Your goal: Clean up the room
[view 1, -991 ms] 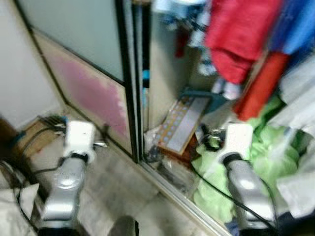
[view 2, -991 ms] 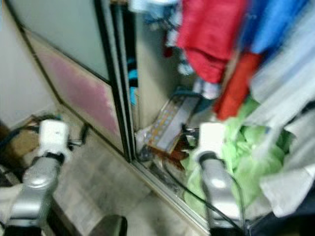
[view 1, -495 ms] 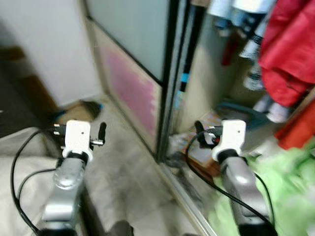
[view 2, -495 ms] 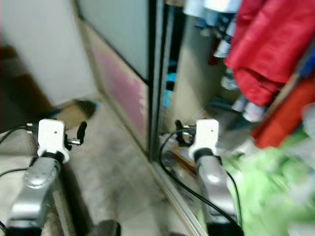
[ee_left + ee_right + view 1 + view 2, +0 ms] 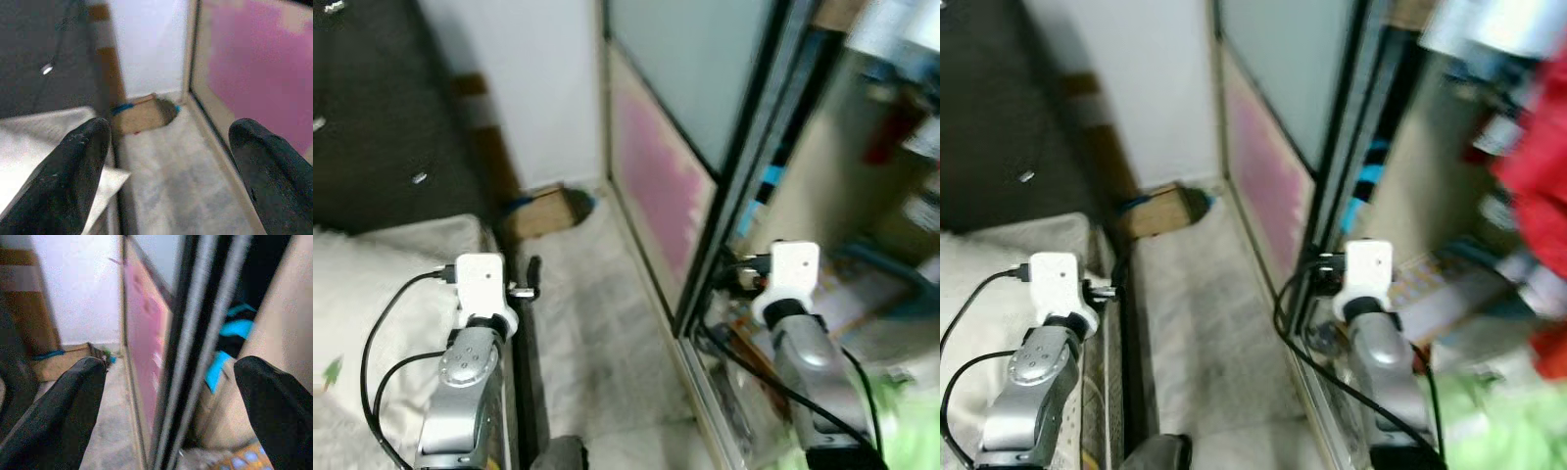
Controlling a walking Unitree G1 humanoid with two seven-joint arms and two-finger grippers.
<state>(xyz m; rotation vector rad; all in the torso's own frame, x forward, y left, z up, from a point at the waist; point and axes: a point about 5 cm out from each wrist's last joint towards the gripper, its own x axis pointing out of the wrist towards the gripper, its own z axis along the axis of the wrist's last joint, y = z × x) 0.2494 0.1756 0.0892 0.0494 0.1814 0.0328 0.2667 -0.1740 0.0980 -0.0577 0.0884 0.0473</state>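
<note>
pale floor (image 5: pixel 607 323) beside sliding wardrobe door (image 5: pixel 695 127); left claw (image 5: pixel 171 161) and right claw (image 5: pixel 171 406) both spread, empty.

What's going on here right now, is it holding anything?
No, both tools are open and hold nothing. The robot stands on the strip of floor between a bed and the sliding wardrobe door. The left tool is raised over the bed's edge, pointing toward a cardboard box by the wall. The right tool is raised at the door's edge, by the open wardrobe.
</note>
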